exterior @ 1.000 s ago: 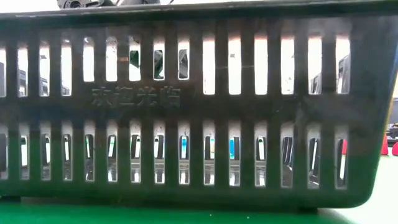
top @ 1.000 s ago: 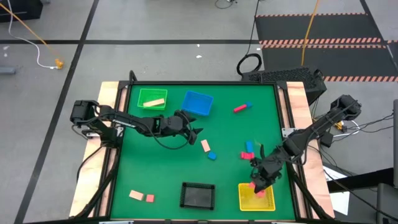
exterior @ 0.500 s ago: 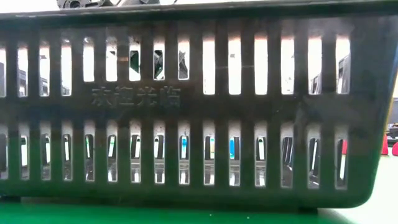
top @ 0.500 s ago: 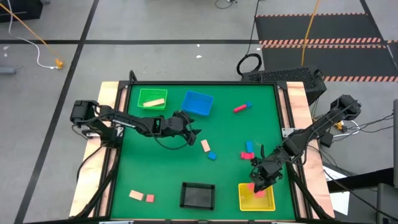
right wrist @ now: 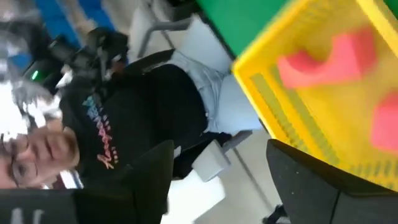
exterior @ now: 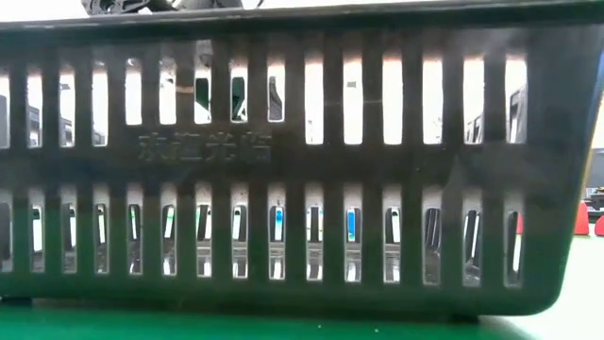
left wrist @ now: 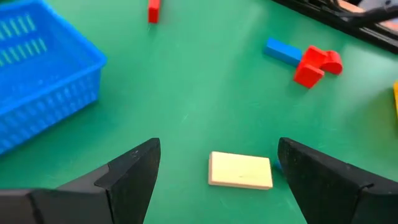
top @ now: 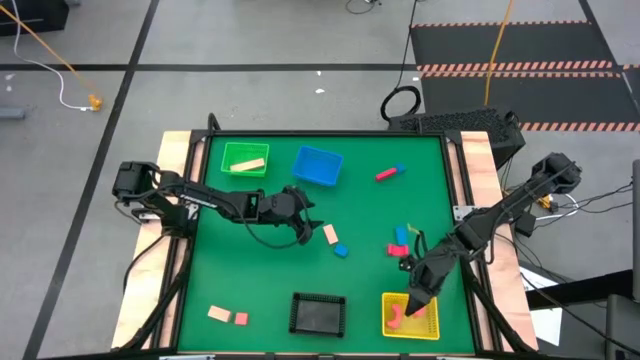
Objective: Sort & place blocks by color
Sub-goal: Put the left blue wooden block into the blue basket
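left gripper (top: 308, 215): mid-table, fingers spread wide, empty, aimed at the tan block (left wrist: 240, 170) lying flat just ahead; a blue block (top: 341, 250) touches or nearly touches its far end.

right gripper (top: 420, 300): over the yellow basket (top: 388, 322) at the table's near right corner, fingers apart, holding nothing; pink-red blocks (right wrist: 329, 59) lie inside the basket.

other blocks: a red and blue cluster (top: 399, 240) right of centre; a red and blue pair (top: 389, 173) toward the far edge; tan and red pieces (top: 228, 316) near the near left corner; one tan bar in the green basket (top: 243, 158).

step in hand, judged: grasping the tan block. done well, the fingers straddle its narrow sides, centred, descend fully before closing, and avoid catching the blue neighbour.
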### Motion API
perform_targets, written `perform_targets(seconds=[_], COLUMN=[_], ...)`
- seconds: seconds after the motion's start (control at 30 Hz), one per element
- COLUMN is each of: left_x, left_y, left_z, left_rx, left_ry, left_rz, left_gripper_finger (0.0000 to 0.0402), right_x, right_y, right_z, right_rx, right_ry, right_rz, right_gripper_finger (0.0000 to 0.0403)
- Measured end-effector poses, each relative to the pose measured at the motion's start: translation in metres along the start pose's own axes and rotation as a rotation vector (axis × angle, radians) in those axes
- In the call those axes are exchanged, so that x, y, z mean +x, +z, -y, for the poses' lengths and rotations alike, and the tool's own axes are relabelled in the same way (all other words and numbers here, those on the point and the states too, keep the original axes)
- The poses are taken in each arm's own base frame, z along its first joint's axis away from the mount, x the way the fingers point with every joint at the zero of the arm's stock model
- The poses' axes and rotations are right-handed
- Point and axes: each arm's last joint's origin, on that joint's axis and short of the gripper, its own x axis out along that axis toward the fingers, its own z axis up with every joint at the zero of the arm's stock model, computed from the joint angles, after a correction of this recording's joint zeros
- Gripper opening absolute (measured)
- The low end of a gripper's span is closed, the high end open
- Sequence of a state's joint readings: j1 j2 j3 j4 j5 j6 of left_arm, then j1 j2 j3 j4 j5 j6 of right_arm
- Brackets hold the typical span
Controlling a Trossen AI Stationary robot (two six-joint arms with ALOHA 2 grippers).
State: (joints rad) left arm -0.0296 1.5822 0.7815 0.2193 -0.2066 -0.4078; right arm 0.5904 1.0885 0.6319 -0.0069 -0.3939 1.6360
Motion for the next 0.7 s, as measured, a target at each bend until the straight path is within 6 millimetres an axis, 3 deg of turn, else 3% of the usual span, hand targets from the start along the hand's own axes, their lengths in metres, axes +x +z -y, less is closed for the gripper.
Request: perform_targets(seconds=[0.2,0.5,0.7], left_x=[0.000,0.001,0.001], left_y=[0.003,0.005,-0.001], left_z=[-0.001,-0.006,-0.007], left_rx=[0.144,-0.106,-0.224], left_ry=[0.003,0.026,0.040], left_rz=[0.022,0.037,-0.018], left_gripper_finger=[0.0326,0.0326,0.0326], right_x=[-0.007,-0.020,-0.028], right_y=[0.016,0.042,0.057], right_z=[-0.003,-0.003,-0.002], right_rx=[-0.304,-0.678,-0.789], right_ry=[0.025,-0.006,-0.093], right_rz=[0.073,0.191,0.381], right_gripper_finger=[0.0234,0.0239,0.0239])
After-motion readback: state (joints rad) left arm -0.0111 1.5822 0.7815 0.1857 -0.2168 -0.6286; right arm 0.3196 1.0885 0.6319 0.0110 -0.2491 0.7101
